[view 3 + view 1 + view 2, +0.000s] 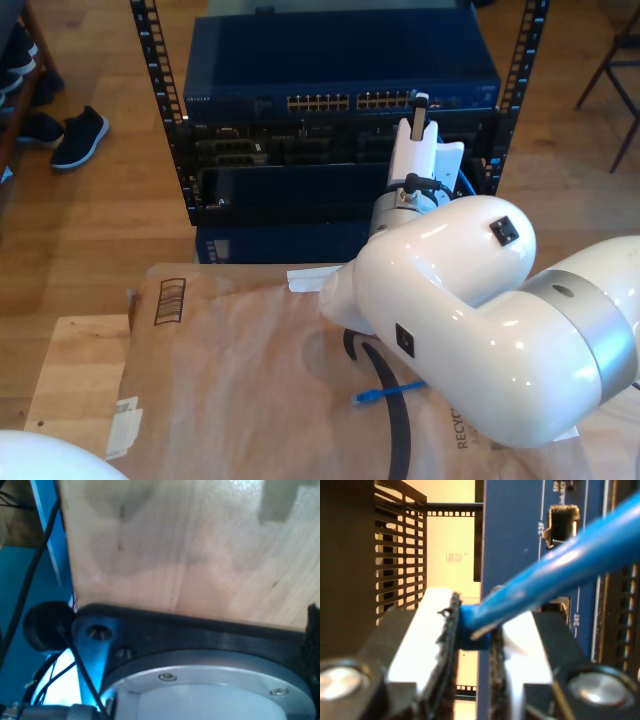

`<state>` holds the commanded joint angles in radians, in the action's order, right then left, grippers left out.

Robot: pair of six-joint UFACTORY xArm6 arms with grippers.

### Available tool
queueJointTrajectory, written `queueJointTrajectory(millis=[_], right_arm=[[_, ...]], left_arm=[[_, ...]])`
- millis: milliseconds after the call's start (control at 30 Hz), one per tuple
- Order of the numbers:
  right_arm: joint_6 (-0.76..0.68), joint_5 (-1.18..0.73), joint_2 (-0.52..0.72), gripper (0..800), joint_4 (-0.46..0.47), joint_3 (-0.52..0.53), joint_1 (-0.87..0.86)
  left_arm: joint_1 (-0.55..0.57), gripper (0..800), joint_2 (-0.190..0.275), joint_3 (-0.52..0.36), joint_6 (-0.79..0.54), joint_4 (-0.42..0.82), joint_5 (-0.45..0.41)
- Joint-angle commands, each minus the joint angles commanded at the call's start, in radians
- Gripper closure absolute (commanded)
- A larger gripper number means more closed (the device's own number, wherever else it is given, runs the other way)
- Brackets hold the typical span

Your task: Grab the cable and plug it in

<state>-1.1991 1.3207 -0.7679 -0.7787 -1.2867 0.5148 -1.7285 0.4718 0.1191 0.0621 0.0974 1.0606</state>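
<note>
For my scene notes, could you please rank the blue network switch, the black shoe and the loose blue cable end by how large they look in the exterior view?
1. Blue network switch, clearly the largest.
2. Black shoe on the floor at the exterior view's left.
3. Loose blue cable end on the cardboard, smallest, though it lies nearer the camera.

cable [555,575]: plug hidden between tool pads | far run cut by edge

Wooden floor [110,200], black shoes [78,135], chair legs [618,60]
</note>
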Motion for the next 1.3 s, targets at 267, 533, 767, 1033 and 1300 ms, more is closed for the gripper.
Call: queueJointTrajectory(millis=[267, 533, 767, 1033, 1300], right_arm=[[0.000, 0.000, -0.014, 800, 0.000, -0.012, -0.002], [-0.002, 0.000, -0.021, 800, 0.000, -0.015, -0.002], [-0.002, 0.000, -0.023, 800, 0.020, -0.025, -0.005], [-0.002, -0.002, -0.040, 800, 0.020, -0.043, -0.008], [-0.002, -0.002, -0.048, 800, 0.023, -0.046, -0.018]], left_arm=[[0.000, 0, 0.000, -0.002, 0.000, 0.000, 0.000], [0.000, 0, 0.000, -0.002, 0.002, 0.000, 0.000], [0.000, 0, 0.000, -0.002, 0.000, 0.000, 0.000], [0.000, 0, 0.000, -0.002, 0.000, 0.000, 0.000], [0.000, 0, 0.000, 0.000, 0.000, 0.000, 0.000]])
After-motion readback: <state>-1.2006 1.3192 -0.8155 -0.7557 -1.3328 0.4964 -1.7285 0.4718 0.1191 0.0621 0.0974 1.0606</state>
